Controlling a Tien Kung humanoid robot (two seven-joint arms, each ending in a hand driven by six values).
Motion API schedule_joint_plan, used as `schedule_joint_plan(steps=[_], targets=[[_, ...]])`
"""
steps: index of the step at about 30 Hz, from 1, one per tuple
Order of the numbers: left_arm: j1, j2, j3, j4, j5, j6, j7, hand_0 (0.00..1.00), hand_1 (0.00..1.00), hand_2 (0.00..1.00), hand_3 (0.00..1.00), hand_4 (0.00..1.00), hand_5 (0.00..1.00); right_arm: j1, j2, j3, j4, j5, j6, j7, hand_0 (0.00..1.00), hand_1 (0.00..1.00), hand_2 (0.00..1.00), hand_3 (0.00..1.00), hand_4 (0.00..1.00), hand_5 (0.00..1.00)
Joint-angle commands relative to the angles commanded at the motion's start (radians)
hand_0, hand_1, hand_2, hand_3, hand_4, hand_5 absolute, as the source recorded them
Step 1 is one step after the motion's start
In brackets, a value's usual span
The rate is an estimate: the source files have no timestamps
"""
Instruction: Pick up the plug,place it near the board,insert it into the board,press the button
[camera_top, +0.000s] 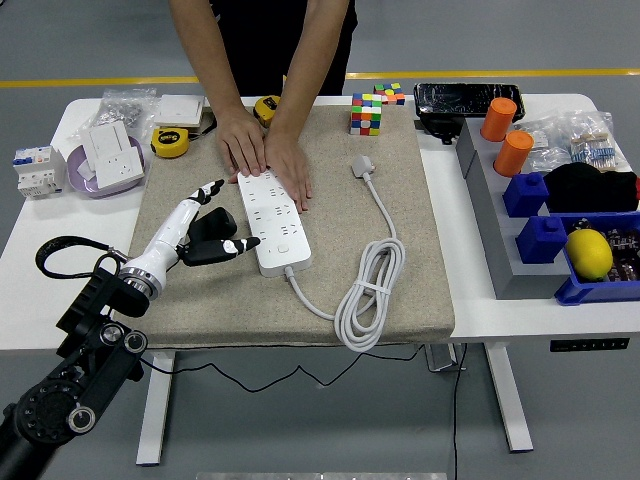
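The left hand (215, 235), fingers spread and empty, rests beside the power strip (273, 220); the plug (363, 166) lies on the mat between the fingers.

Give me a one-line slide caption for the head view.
Left hand open beside the power strip, which a person's hands steady; the plug lies unplugged on the mat.

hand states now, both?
Left hand: open, fingers spread, holding nothing, beside the power strip.
Right hand: not in view.

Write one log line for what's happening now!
left robot hand: open, beside board | plug: on mat | person's hands: on board
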Motion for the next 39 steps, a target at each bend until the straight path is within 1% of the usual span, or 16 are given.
schedule_joint_plan(steps=[2,7,8,13,14,19,20,25,26,31,32,37,38,39], targets=[[-0.01,-0.004,0.0,0.02,0.012,0.007,-0.005,0.998,0.998,0.998,0.99,0.998,0.391,0.0,0.0,0.0,0.0,0.001,0.0,0.0,0.617,0.582,0.611,0.535,0.881,0.583],[-0.049,-0.021,-0.017,0.102,0.054,0.033,-0.024,0.998,0.998,0.998,0.99,0.998,0.391,0.001,-0.001,-0.004,0.0,0.004,0.0,0.0,0.617,0.582,0.611,0.535,0.881,0.583],[-0.056,-0.023,-0.021,0.117,0.064,0.037,-0.026,0.998,0.998,0.998,0.951,0.998,0.39,0.001,-0.001,-0.005,0.0,0.005,0.0,0.0,0.617,0.582,0.611,0.535,0.882,0.584],[-0.082,-0.031,-0.033,0.182,0.111,0.066,-0.035,0.998,0.998,0.998,0.951,0.998,0.39,0.0,-0.001,-0.005,0.0,0.006,0.0,-0.001,0.617,0.582,0.611,0.535,0.882,0.584],[-0.084,-0.031,-0.034,0.189,0.117,0.068,-0.035,0.969,0.864,0.794,0.856,0.998,0.356,0.0,-0.001,-0.006,0.0,0.005,0.0,-0.001,0.619,0.582,0.613,0.535,0.882,0.585],[-0.103,-0.034,-0.035,0.245,0.166,0.074,-0.035,0.969,0.864,0.794,0.856,0.998,0.356,0.002,-0.001,-0.007,0.0,0.008,0.0,0.0,0.619,0.582,0.613,0.535,0.882,0.585],[-0.106,-0.035,-0.035,0.252,0.171,0.075,-0.036,0.922,0.82,0.716,0.78,0.998,0.317,0.002,-0.001,-0.007,0.0,0.008,0.0,0.0,0.617,0.582,0.612,0.535,0.883,0.587],[-0.122,-0.043,-0.037,0.296,0.192,0.087,-0.042,0.922,0.82,0.716,0.78,0.998,0.317,0.003,-0.001,-0.008,0.0,0.008,0.0,-0.001,0.617,0.582,0.612,0.535,0.883,0.587],[-0.127,-0.045,-0.038,0.308,0.196,0.09,-0.042,0.907,0.809,0.655,0.694,0.998,0.291,0.003,-0.002,-0.011,0.0,0.011,0.0,0.0,0.619,0.582,0.613,0.535,0.884,0.587],[-0.138,-0.05,-0.042,0.336,0.221,0.103,-0.044,0.907,0.809,0.655,0.694,0.998,0.291,0.002,-0.002,-0.009,0.0,0.008,0.001,-0.001,0.619,0.582,0.613,0.535,0.884,0.587],[-0.139,-0.051,-0.043,0.339,0.222,0.105,-0.045,0.899,0.798,0.601,0.525,0.998,0.271,0.001,-0.002,-0.008,0.0,0.008,0.001,-0.002,0.618,0.582,0.613,0.535,0.884,0.587],[-0.144,-0.054,-0.048,0.345,0.23,0.115,-0.047,0.899,0.798,0.601,0.525,0.998,0.271,0.001,-0.002,-0.007,0.0,0.007,0.001,-0.002,0.618,0.582,0.613,0.535,0.884,0.587],[-0.145,-0.054,-0.049,0.346,0.232,0.116,-0.047,0.891,0.786,0.55,0.478,0.91,0.248,0.001,-0.002,-0.008,0.0,0.008,0.001,-0.001,0.618,0.582,0.613,0.535,0.885,0.588],[-0.146,-0.054,-0.05,0.347,0.233,0.117,-0.047,0.891,0.786,0.55,0.478,0.91,0.248,0.002,-0.001,-0.008,0.0,0.009,0.001,-0.001,0.618,0.582,0.613,0.535,0.885,0.588]])
